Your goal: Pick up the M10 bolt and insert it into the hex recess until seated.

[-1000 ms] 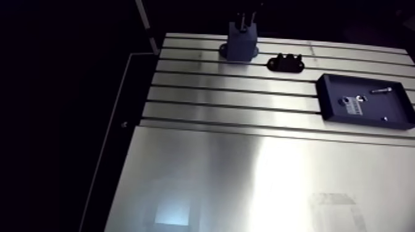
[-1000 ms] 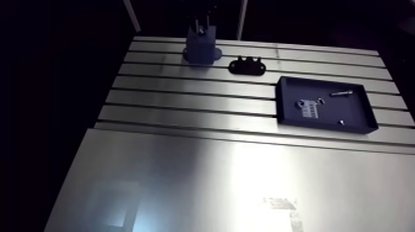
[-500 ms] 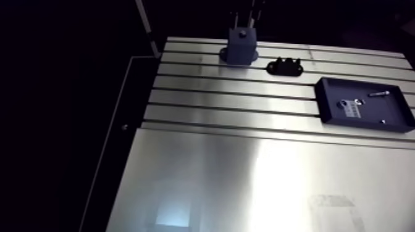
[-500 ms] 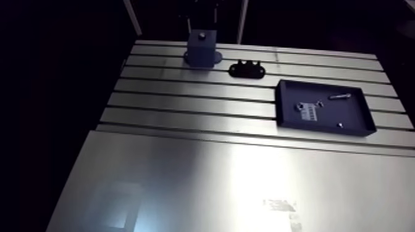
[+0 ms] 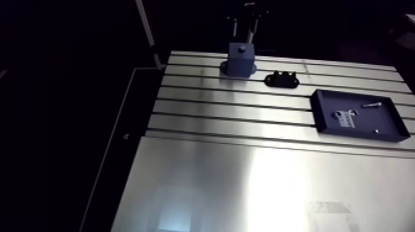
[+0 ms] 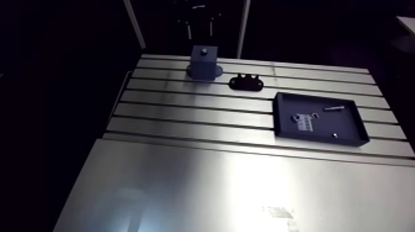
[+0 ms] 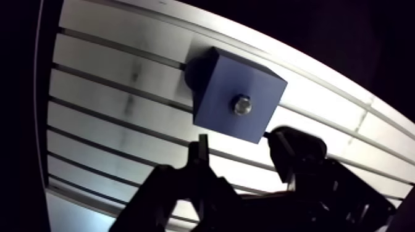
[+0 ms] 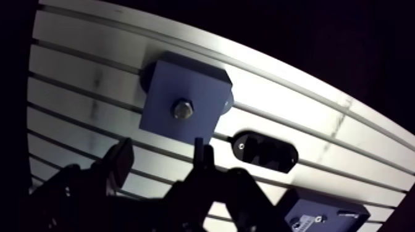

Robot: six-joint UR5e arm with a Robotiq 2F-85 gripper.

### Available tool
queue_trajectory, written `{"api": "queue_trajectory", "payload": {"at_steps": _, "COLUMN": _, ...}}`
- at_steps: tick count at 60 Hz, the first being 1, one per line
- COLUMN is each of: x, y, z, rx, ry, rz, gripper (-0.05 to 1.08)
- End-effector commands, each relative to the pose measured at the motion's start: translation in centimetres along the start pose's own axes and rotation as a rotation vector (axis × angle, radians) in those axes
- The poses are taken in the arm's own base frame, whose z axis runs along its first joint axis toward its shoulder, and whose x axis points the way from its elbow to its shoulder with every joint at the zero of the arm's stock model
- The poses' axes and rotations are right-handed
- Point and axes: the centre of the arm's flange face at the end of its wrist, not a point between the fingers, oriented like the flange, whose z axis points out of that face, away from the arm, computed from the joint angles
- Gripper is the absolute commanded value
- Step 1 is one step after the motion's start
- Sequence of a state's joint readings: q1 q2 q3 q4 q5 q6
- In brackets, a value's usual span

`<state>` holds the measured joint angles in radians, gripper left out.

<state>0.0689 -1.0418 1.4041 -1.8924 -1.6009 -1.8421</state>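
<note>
— Bolt (image 7: 241,105) first. Where is it?
— It stands in the middle of the top face of the dark-blue block (image 7: 216,80), at the far side of the table (image 7: 111,92). Only its shiny six-sided head shows.
— Does the pincer (image 7: 241,139) hold it?
— No. In the wrist view its two fingers stand wide apart, and nothing is between them. It hangs over the block, with the bolt head just ahead of the fingertips.
— What is new since just before?
— In the earlier arm view the fingers are right down at the block's top. Next they are a bit higher. Now the pincer is well up above the block.
— Has the block moved too?
— No. The whole arm view slides a little, but that is the camera riding on the arm. The block, the little black part (image 8: 262,150) beside it and the dark tray (image 5: 389,120) keep their places on the table.
— What does that mean for the job?
— It looks like the bolt is let go and left in the block, and the arm is pulling away. The job seems done, or nearly so.
— Is the bolt all the way down?
— That is hard to tell. The head looks low and straight, not leaning, but any gap under it is too small to see.
</note>
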Motion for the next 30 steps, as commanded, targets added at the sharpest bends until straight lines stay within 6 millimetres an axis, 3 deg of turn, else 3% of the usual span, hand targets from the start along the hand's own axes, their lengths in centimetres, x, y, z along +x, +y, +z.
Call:
{"api": "queue_trajectory", "payload": {"at_steps": 1, "x": -0.4, "y": -0.3, "z": -0.1, "rx": 0.015, "ry": -0.012, "rz": 0.116, "gripper": 0.89}}
{"api": "queue_trajectory", "payload": {"at_steps": 15, "x": -0.2, "y": -0.2, "z": 0.4, "rx": 0.011, "ry": -0.013, "rz": 0.12, "gripper": 1.03}}
{"api": "queue_trajectory", "payload": {"at_steps": 30, "x": -0.1, "y": -0.4, "z": 1.3, "rx": 0.011, "ry": -0.024, "rz": 0.167, "gripper": 1.06}}
